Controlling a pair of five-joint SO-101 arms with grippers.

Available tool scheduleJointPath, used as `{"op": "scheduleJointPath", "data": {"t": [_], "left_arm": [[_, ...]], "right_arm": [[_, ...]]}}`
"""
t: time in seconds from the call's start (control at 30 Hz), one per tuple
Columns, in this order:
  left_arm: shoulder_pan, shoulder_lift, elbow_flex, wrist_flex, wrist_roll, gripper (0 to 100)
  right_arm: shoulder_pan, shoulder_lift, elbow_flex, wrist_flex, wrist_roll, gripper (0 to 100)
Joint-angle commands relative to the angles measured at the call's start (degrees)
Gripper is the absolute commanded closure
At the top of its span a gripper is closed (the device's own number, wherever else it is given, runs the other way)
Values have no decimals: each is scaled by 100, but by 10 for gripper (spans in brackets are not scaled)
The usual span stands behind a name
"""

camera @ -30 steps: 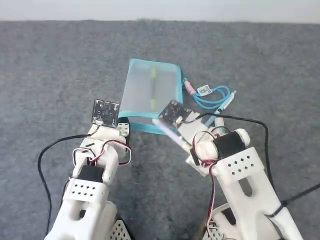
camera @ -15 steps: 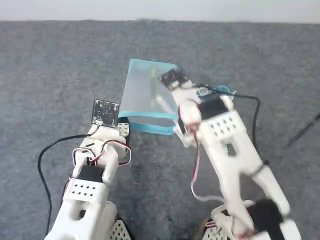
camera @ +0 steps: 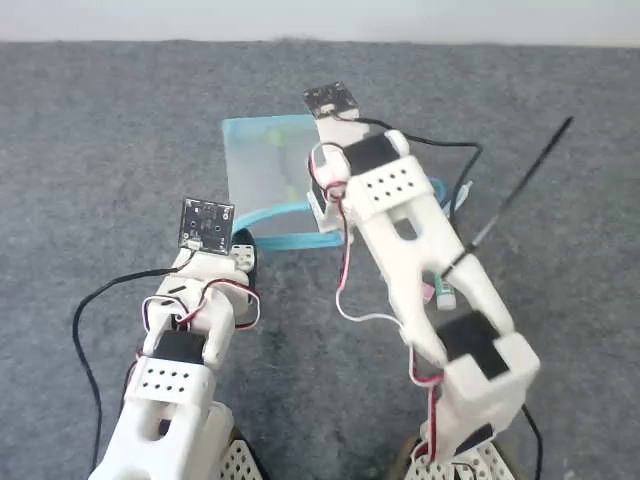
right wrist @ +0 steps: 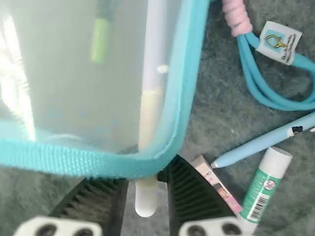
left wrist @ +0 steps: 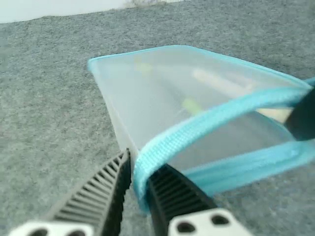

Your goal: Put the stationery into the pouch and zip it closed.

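Since the pouch (camera: 265,165) is thin translucent plastic with a woven teal trim, it looks very light, soft and slippery across its panels, so I judge the trim to be the only place that gives a sure hold. The left hand (left wrist: 139,169) has it just there, closed tight on the trim at the near corner of the mouth, which lifts that edge off the grey desk (camera: 100,130) and props the opening. The right hand (right wrist: 147,174) sits at the mouth's other corner, jaws narrowly apart on either side of the white pen (right wrist: 152,73). Most of that pen lies inside the pouch, beside a green marker (right wrist: 100,39), and its blunt end pokes out under the trim; whether the pads actually touch it is hard to say from this angle. The pen is a stiff, smooth, light stick, easily pinched near its end. On the desk just beside the pouch lie a blue pen (right wrist: 266,142), a glue stick (right wrist: 266,184) and a small pink pack (right wrist: 214,184), all rigid and easy to pinch across the middle. The looped blue cord (right wrist: 275,83) is limp and probably best taken at its pink coil. With so little weight the pouch may slide when pushed, so the corner hold matters
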Motion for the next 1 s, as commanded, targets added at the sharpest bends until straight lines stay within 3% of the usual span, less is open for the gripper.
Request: {"op": "scheduleJointPath", "data": {"t": [0.0,0.1,0.23,0.47,0.67,0.97], "left_arm": [[62,-9,-101,-70,0,988],[62,0,-101,-79,0,988],[62,9,-101,-79,0,988],[62,9,-101,-88,0,988],[62,9,-101,-88,0,988],[35,0,-101,-88,0,988]], "right_arm": [[-224,136,-800,-13,-492,988],[-233,295,-1231,40,-800,988],[-488,286,-1486,40,-563,961],[-989,321,-1538,295,167,719],[-576,198,-1705,804,695,692],[769,-1015,-1925,1473,1029,693]]}}
